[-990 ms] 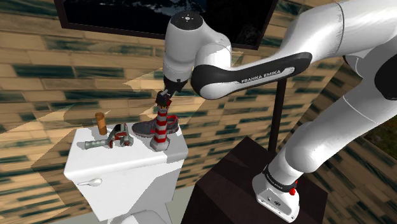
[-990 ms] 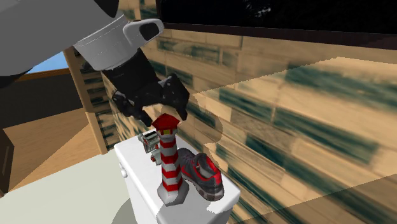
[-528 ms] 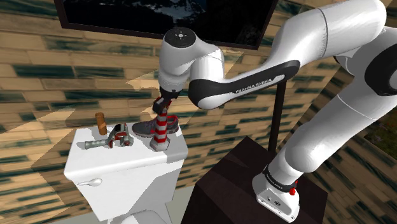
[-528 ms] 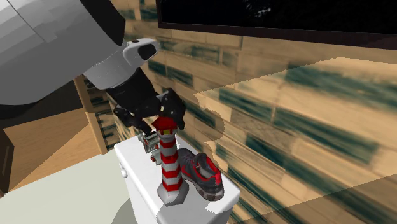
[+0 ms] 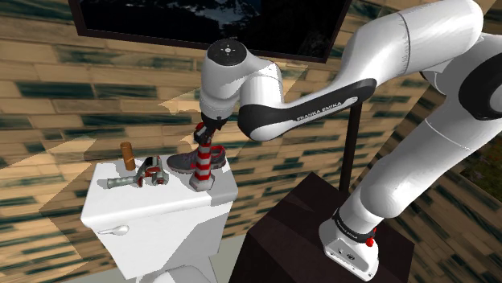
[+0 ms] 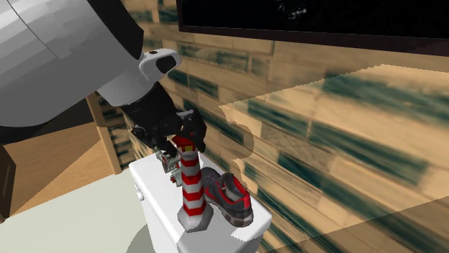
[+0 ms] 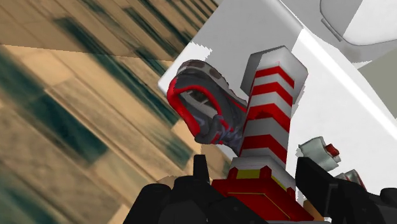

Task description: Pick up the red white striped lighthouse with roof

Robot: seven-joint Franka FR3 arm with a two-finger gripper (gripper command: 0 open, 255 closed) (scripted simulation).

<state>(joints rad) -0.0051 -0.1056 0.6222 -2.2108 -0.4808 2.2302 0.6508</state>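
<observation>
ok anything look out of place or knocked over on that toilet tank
Nothing is tipped or spilled: the lighthouse stands upright on the toilet tank. One odd thing is a grey and red sneaker lying beside it on the lid.

Lighthouse (image 5: 205,163) beside shoe (image 5: 182,163), atop tank (image 5: 153,207)

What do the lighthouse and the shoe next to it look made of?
Lighthouse: hard and matte, with flat red and white bands on a grey block base; it could be painted wood or plastic, I can't tell which. Shoe: seemingly soft fabric, a grey upper with red trim and an open collar; no weave shows, so that's a guess.
</observation>
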